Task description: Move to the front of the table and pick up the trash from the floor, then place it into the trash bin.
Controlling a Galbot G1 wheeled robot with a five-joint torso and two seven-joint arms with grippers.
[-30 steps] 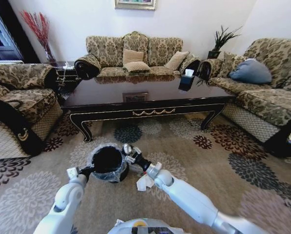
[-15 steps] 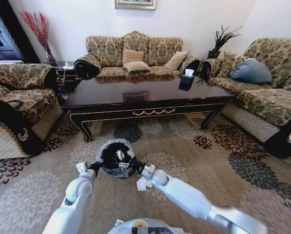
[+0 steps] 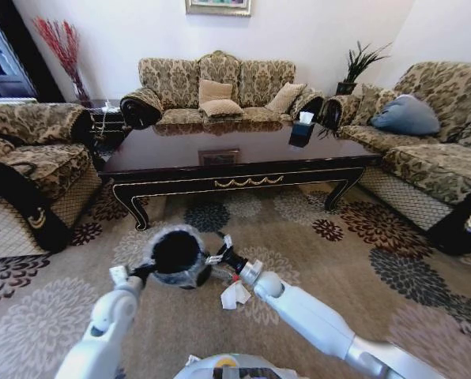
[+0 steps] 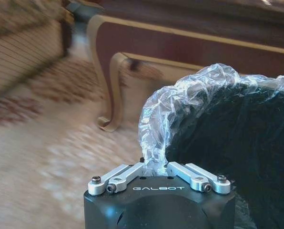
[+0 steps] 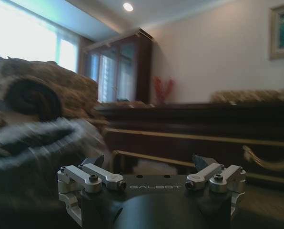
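Head view: small round black bin lined with clear plastic bag [image 3: 175,257] is held at its rim by the left gripper [image 3: 133,275]; right gripper [image 3: 222,254] is seen just beside it, crumpled white paper [image 3: 235,295] beneath. Left wrist view: fingers are clamped on the liner rim. Right wrist view: jaws are spread, empty, glossy dark wood table [image 5: 218,125] ahead.

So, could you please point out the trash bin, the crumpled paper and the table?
trash bin [image 3: 175,254]: head view, dark inside.
crumpled paper [image 3: 235,295]: head view, its white middle.
table [image 3: 235,182]: head view, gold-trimmed front apron.
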